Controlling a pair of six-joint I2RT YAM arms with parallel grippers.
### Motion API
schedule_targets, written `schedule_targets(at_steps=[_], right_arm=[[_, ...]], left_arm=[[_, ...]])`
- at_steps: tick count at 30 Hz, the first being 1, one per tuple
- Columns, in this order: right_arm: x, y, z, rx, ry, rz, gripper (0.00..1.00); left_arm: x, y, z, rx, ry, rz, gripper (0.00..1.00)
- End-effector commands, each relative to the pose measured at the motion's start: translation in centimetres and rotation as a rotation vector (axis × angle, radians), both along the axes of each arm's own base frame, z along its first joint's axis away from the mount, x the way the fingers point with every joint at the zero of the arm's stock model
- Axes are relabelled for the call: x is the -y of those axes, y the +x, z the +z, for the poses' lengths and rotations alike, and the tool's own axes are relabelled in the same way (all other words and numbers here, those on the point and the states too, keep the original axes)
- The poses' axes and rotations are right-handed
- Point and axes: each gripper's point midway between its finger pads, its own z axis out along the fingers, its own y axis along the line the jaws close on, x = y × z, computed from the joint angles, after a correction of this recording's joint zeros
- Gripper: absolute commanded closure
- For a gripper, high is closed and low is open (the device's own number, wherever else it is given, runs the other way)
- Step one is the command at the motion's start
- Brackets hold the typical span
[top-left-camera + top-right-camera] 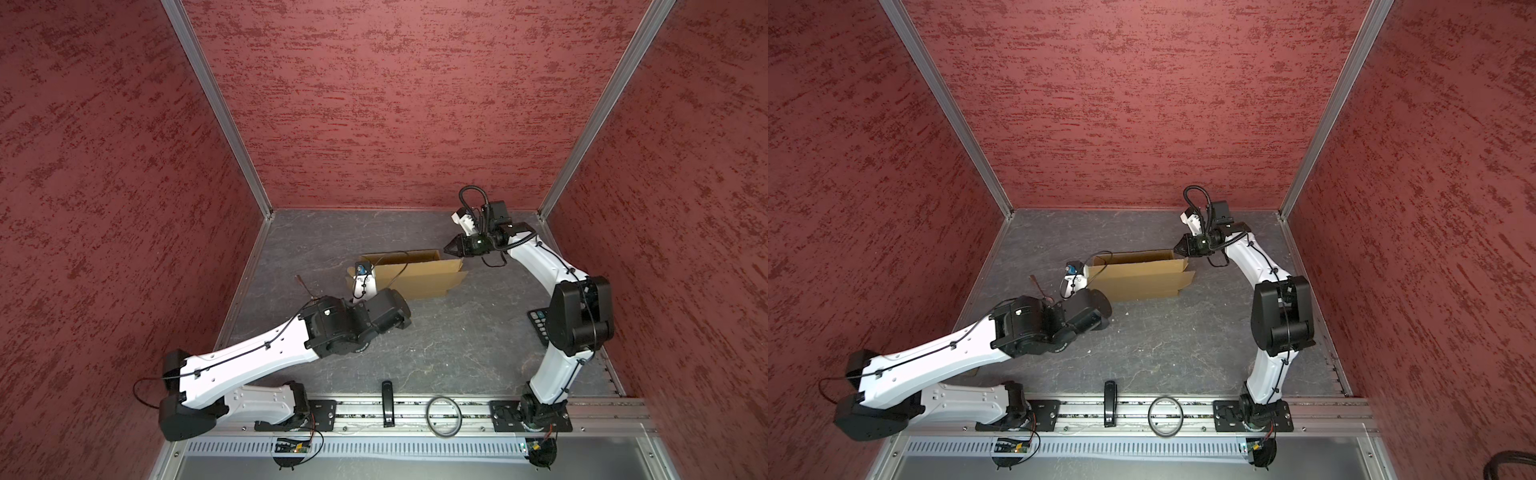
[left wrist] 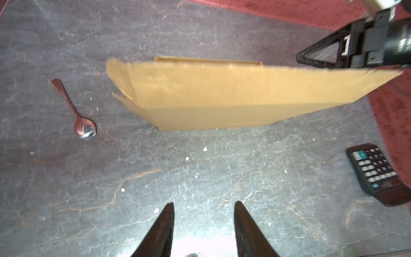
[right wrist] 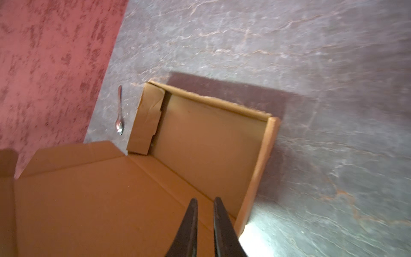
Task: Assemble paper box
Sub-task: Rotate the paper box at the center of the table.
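Note:
The paper box (image 1: pixel 419 276) (image 1: pixel 1142 276) is a tan cardboard mailer lying mid-table, its shallow tray open and its lid standing up along the front. In the right wrist view the tray (image 3: pixel 206 144) has raised walls and the lid's inner face (image 3: pixel 89 195) fills the foreground. My right gripper (image 1: pixel 448 248) (image 3: pixel 205 199) hovers at the box's right end above the lid, jaws a narrow gap apart with nothing between them. My left gripper (image 2: pixel 204 203) hangs over bare table in front of the box (image 2: pixel 222 95), open and empty. The left arm hides it in both top views.
A copper spoon (image 2: pixel 75 109) (image 3: pixel 119 113) lies left of the box. A black calculator (image 2: pixel 375 171) (image 1: pixel 538 324) lies near the right wall, partly under the right arm. A ring (image 1: pixel 444 416) and a black bar (image 1: pixel 387 403) rest on the front rail. Red walls enclose three sides.

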Motion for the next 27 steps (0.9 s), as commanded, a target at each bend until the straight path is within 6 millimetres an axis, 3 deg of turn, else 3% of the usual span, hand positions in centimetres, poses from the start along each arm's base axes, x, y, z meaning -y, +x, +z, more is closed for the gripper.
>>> schedule_targets(at_steps=[1,10,15,27], right_arm=[[-1.0,-1.0,2.8,0.098,0.085,0.1,0.84],[-1.7,-2.4,2.1,0.074,0.167,0.115,0.85],[-1.7,-3.3,1.7,0.064,0.176,0.118,0.85],[-1.8,-4.4,0.8,0.041,0.196,0.142,0.86]], left_arm=[[0.1,0.3,-1.5,0.011,0.018,0.071,0.57],[0.6,4.2,-4.7,0.028,-0.07,0.131,0.57],[-0.7,6.0,-5.4,0.04,-0.067,0.149,0.56],[-0.9,10.1,-6.8,0.062,-0.112,0.152,0.52]])
